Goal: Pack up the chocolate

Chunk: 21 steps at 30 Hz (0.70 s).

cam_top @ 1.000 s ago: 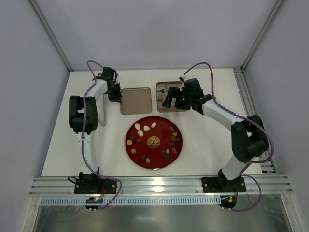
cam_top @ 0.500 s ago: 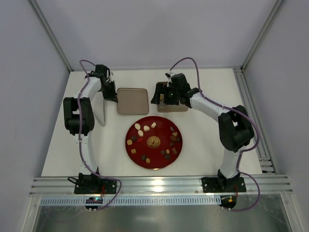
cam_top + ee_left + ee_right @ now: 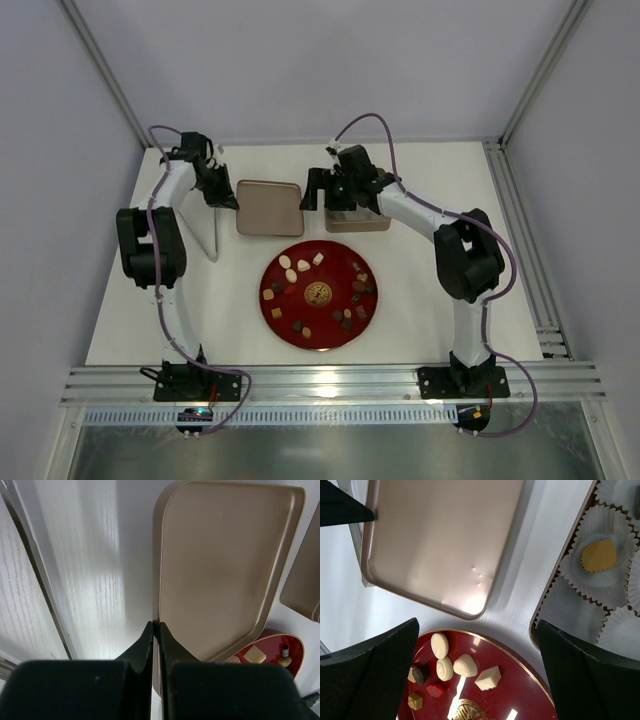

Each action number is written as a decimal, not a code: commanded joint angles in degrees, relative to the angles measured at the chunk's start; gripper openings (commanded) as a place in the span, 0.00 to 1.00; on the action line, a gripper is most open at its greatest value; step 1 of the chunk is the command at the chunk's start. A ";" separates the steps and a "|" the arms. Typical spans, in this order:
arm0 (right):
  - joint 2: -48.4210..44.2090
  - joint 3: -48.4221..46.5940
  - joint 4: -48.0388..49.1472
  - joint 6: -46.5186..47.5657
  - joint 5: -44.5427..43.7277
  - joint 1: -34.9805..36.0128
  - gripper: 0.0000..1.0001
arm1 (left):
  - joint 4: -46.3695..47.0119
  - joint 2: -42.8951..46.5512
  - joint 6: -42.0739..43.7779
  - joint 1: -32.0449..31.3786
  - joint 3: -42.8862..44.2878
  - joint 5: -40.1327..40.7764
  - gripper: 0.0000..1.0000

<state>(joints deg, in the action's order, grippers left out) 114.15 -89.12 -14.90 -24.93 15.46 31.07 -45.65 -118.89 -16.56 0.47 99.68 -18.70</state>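
Observation:
The chocolate [image 3: 300, 266] lies scattered on a red plate [image 3: 318, 322]: cream, tan and dark pieces. The cream pieces show in the right wrist view [image 3: 465, 665]. A tan box [image 3: 360, 222] with white paper cups holds one caramel piece [image 3: 599, 556]. My left gripper [image 3: 224, 194] is shut on the left rim of the flat tan lid [image 3: 268, 207], as the left wrist view [image 3: 156, 625] shows. My right gripper [image 3: 325, 190] is open and empty, above the gap between lid [image 3: 440, 545] and box [image 3: 555, 600].
A white flat panel [image 3: 207, 230] lies left of the lid, near the left arm. The metal frame rail [image 3: 500, 180] runs along the table's right side. The plate's rim [image 3: 272, 647] shows just past the lid's near corner.
My left gripper has pulled the lid a little to the left. My right gripper has moved left, off the box, to the gap beside the lid.

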 commanded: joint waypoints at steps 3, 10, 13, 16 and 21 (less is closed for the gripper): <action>2.74 -6.23 -1.45 0.93 -0.17 0.83 1.00 | 0.56 5.16 -0.93 1.55 -0.71 -3.71 0.00; 5.56 -10.37 -2.77 0.23 0.18 0.83 1.00 | 1.44 7.88 -1.64 2.17 -2.91 -5.73 0.00; 6.43 -11.51 -3.12 0.14 0.44 0.83 1.00 | 1.62 9.20 -1.55 2.52 -3.88 -6.35 0.00; 6.96 -12.13 -2.77 -0.38 1.14 0.83 1.00 | 1.70 10.17 -1.72 2.78 -4.41 -7.75 0.00; 7.40 -11.96 -0.67 -2.23 3.34 0.75 1.00 | 1.79 12.36 -2.25 2.87 -4.32 -10.04 0.00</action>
<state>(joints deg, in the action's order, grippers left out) 121.19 -98.87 -18.06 -25.67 16.58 31.55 -45.32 -110.83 -17.82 2.92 95.18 -24.62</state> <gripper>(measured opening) 0.996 0.004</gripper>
